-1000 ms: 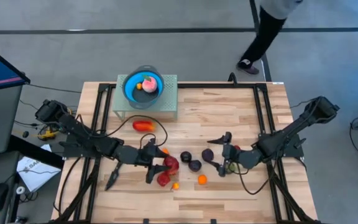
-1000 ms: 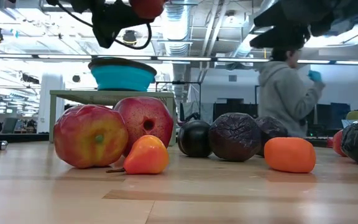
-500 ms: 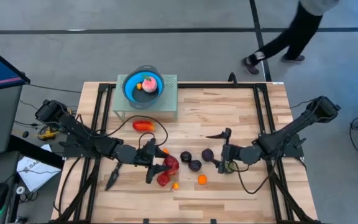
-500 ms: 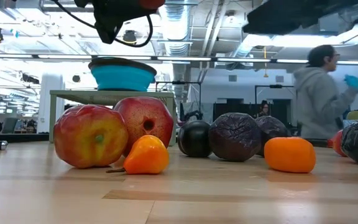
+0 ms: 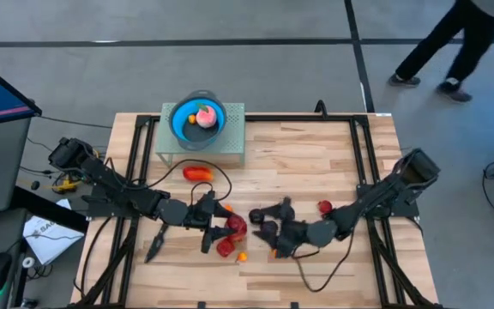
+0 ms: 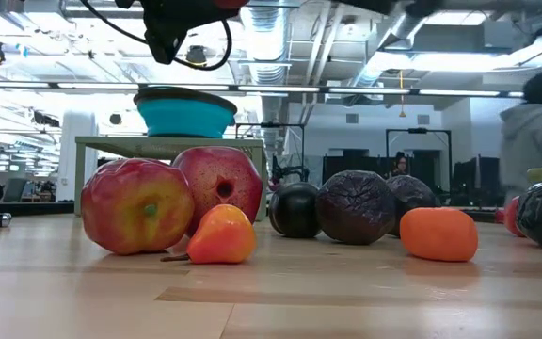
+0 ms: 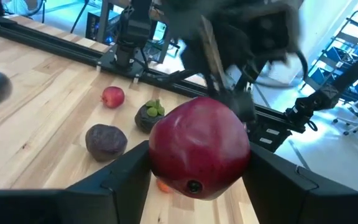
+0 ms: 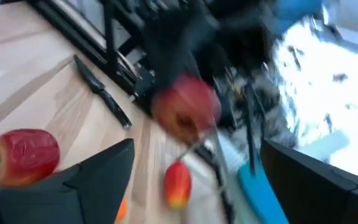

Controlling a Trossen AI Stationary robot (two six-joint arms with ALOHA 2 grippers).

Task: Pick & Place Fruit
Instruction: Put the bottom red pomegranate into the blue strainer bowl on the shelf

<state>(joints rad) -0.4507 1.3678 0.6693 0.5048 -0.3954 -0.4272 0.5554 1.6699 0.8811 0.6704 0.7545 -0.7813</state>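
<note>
Pomegranate (image 7: 199, 148) clamped between the left gripper (image 5: 214, 225) fingers, blue bowl (image 5: 197, 118) lying well beyond it
Right gripper (image 5: 273, 239), jaws apparently wide and empty, hangs over the dark purple fruits (image 6: 358, 207); bowl sits on its stand (image 5: 230, 144)

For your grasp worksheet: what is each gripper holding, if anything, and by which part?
The left gripper holds a dark red fruit by its two sides, clear of the table. The right gripper is open and empty.

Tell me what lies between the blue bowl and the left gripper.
The long red-orange fruit lies between the blue bowl and the left gripper, which holds a dark red fruit; the high view shows it.
</note>
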